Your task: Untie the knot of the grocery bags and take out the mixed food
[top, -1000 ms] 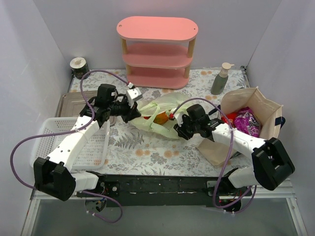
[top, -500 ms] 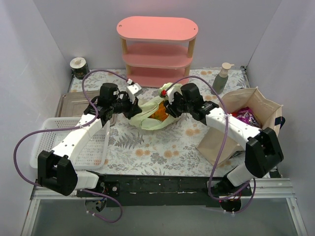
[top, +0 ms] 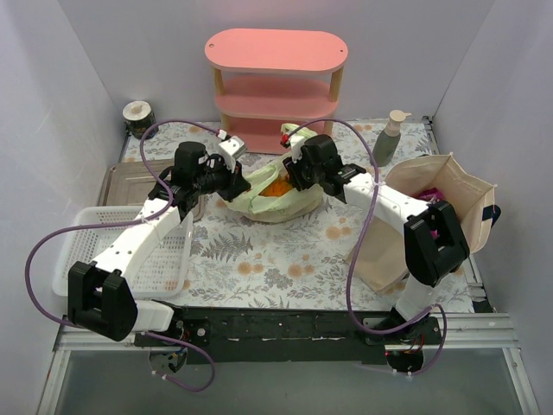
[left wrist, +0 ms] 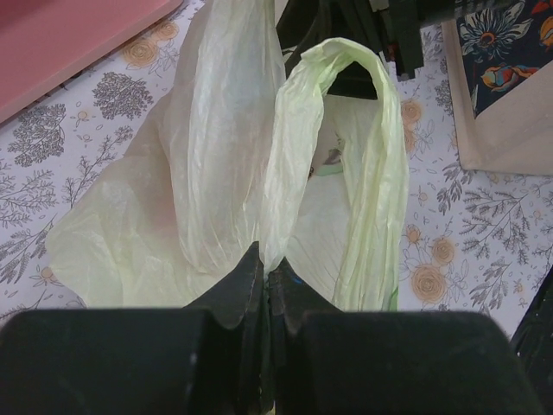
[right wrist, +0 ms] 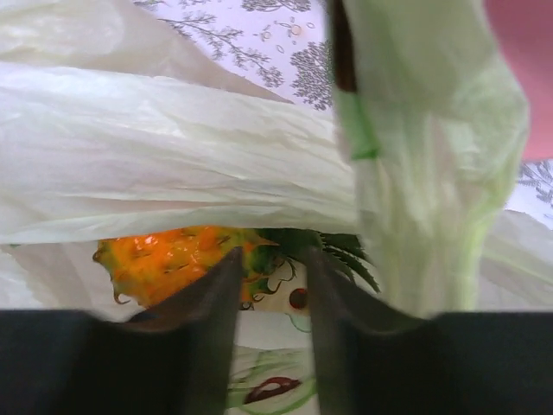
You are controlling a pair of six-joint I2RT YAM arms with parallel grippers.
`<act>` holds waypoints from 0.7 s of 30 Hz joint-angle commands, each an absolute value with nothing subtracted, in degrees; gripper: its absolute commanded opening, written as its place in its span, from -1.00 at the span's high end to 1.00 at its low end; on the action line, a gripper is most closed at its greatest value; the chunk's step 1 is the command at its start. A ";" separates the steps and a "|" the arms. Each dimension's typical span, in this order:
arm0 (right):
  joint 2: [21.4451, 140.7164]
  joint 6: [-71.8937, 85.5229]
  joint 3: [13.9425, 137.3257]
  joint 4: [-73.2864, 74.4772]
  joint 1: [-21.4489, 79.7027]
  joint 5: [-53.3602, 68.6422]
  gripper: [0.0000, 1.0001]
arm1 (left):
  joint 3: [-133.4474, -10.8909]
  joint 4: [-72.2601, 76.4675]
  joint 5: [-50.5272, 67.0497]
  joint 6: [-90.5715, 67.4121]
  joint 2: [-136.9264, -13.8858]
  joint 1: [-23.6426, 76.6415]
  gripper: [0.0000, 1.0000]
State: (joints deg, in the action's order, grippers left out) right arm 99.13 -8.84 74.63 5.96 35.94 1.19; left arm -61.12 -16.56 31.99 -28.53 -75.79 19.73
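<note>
Overhead view: a pale yellow-green plastic bag is lying on the flowered table, just in front of the pink shelf, w/ both my arms meeting over it. My left gripper is touching the bag's left side. My right gripper is touching its upper right edge.

Left wrist view: my left fingers are pressing tight together, pinching a gathered fold of the bag's thin film. A handle loop is arching upright just beyond them.

Right wrist view: my right fingers are sitting parted, narrow gap btwn them, nothing clamped there that I can see. A green fold of bag is draping beside one finger. Thru the gap a pineapple is showing inside the bag: orange body, dark green leaves.

A beige tote w/ navy handles is standing at far right, apart from the bag. A white basket is sitting at left, under my left arm.
</note>
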 commanded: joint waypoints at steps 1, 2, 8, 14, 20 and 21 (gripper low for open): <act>101.24 -3.26 78.22 4.04 35.25 -6.23 -0.10 | -63.46 -15.73 32.96 -29.53 -75.32 19.69 1.00; 101.77 -1.25 78.83 4.48 34.72 -6.33 -0.28 | -63.37 -15.82 33.05 -29.53 -75.58 19.69 1.00; 106.52 3.07 82.00 6.24 33.49 -7.38 -0.48 | -63.63 -15.82 34.63 -29.71 -76.38 19.69 1.00; 111.44 5.36 84.20 6.59 32.52 -7.91 -0.57 | -63.72 -16.08 33.84 -28.83 -76.90 19.69 1.00; 112.94 1.15 83.94 4.05 31.73 -0.63 0.45 | -63.72 -15.65 34.54 -29.44 -77.87 19.69 1.00; 112.68 0.19 83.94 3.43 31.64 3.30 0.59 | -63.72 -15.47 34.63 -29.53 -78.13 19.69 1.00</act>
